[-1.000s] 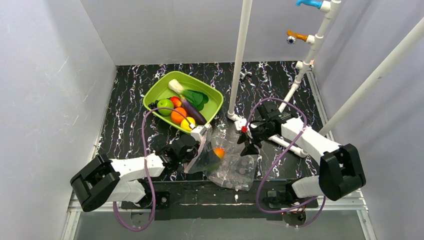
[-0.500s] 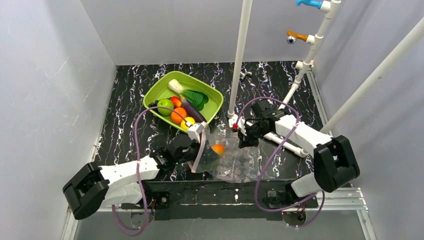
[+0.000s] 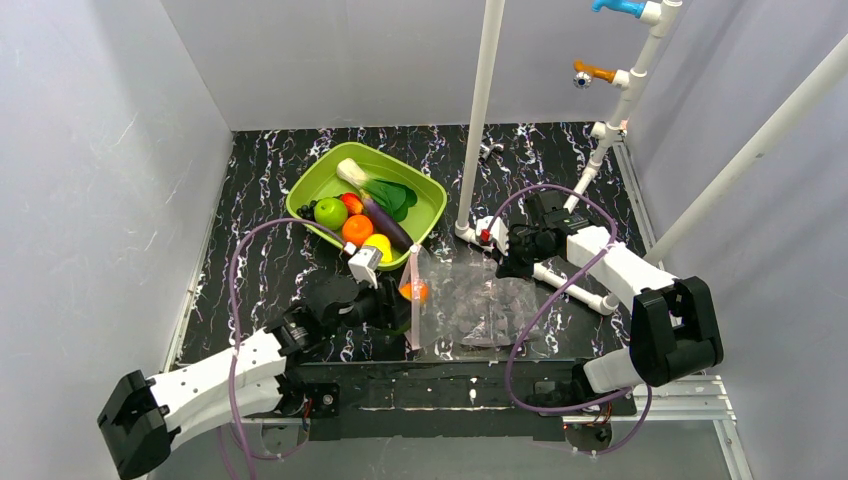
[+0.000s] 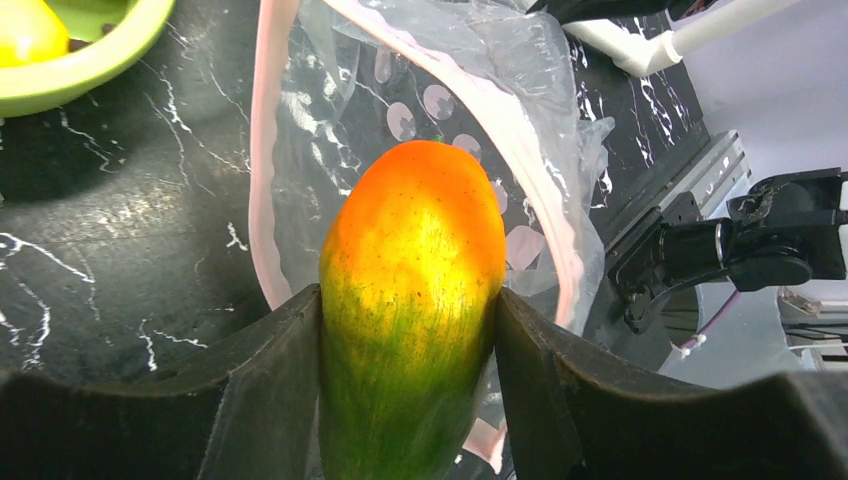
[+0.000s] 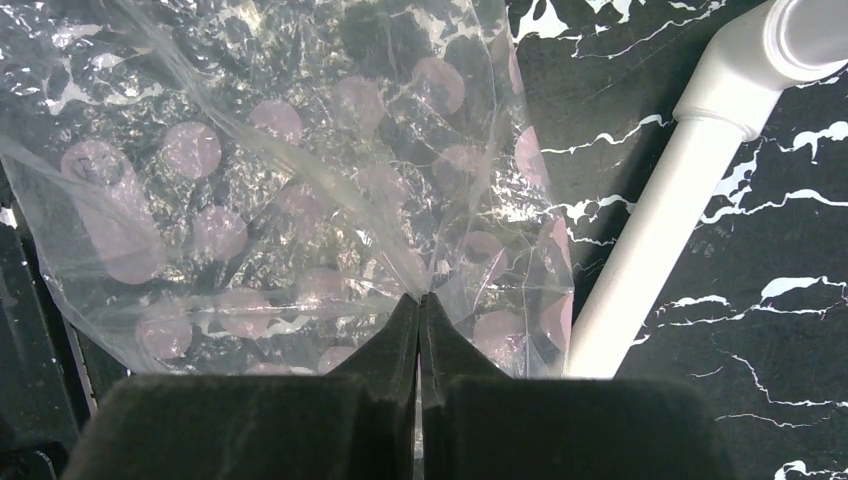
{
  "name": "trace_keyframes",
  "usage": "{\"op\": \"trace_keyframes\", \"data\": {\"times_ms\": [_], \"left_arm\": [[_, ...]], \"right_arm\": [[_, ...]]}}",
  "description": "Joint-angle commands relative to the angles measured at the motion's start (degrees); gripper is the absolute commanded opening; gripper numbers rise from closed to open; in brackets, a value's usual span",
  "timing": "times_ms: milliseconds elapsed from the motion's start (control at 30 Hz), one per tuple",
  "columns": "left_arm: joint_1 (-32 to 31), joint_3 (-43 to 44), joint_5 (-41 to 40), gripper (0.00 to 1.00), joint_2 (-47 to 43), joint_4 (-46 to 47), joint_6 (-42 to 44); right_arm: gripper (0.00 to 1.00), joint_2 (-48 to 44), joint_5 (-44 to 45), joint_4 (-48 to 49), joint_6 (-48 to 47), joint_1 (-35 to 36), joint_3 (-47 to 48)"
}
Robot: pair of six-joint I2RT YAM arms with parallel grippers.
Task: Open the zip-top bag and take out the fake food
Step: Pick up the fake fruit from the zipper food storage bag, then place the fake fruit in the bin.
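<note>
The zip-top bag (image 3: pixel 480 305) lies flat and stretched, its pink zip strip (image 3: pixel 413 300) facing left with the mouth open (image 4: pixel 500 110). My left gripper (image 3: pixel 400 298) is shut on a piece of fake food, an orange-and-green fruit (image 4: pixel 415 280), right at the bag's mouth; both fingers press its sides (image 4: pixel 408 300). The fruit's orange tip (image 3: pixel 413 291) shows in the top view. My right gripper (image 3: pixel 497 262) is shut on the bag's far right edge, pinching the clear plastic (image 5: pixel 280 170) between closed fingertips (image 5: pixel 420 298). More fake food fills the green tray (image 3: pixel 425 210).
The lime-green tray's rim (image 4: pixel 90 65) and a yellow lemon (image 4: pixel 25 30) are just left of the bag. A white upright pole (image 3: pixel 478 120) stands behind the bag. A white pipe (image 5: pixel 680 190) lies on the table beside my right gripper.
My right gripper has closed on the bag's far edge and the bag is pulled flat. My left gripper has drawn the fruit leftward to the bag's mouth.
</note>
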Motion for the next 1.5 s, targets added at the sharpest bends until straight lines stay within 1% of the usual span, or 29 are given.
{"op": "trace_keyframes", "data": {"times_ms": [0, 233, 433, 767, 900, 1100, 1300, 1467], "left_arm": [[0.6, 0.0, -3.8, 0.0, -4.2, -5.9, 2.7], [1.2, 1.0, -6.0, 0.0, -7.8, -12.4, 4.6], [1.9, 3.8, -7.8, 0.0, -9.0, -17.5, 7.0], [4.1, 6.4, -10.0, 0.0, -9.4, -21.6, 9.1], [6.7, 7.6, -10.7, 0.0, -9.9, -22.8, 9.8], [13.3, 8.8, -7.7, 0.0, -9.1, -22.2, 10.6], [17.6, 10.5, -5.9, 0.0, -5.7, -20.5, 11.4], [20.3, 11.9, -4.5, 0.0, -3.1, -19.0, 11.7]], "right_arm": [[0.01, -0.9, -0.3, 0.5, -0.1, -0.5, 0.2], [0.01, -1.0, -0.9, 0.1, -0.4, -0.8, 0.2], [0.01, -0.9, -1.1, 0.0, -0.6, -1.0, 0.2], [0.01, -0.6, 0.1, 1.0, 0.4, -1.7, 0.2], [0.01, -0.4, 1.2, 1.7, 1.4, -2.5, 0.3], [0.01, 0.1, 2.7, 2.5, 2.6, -4.0, 0.4], [0.07, 0.1, 3.3, 2.9, 3.2, -4.8, 0.3], [0.16, -0.4, 3.2, 3.2, 3.3, -5.3, 0.0]]}}
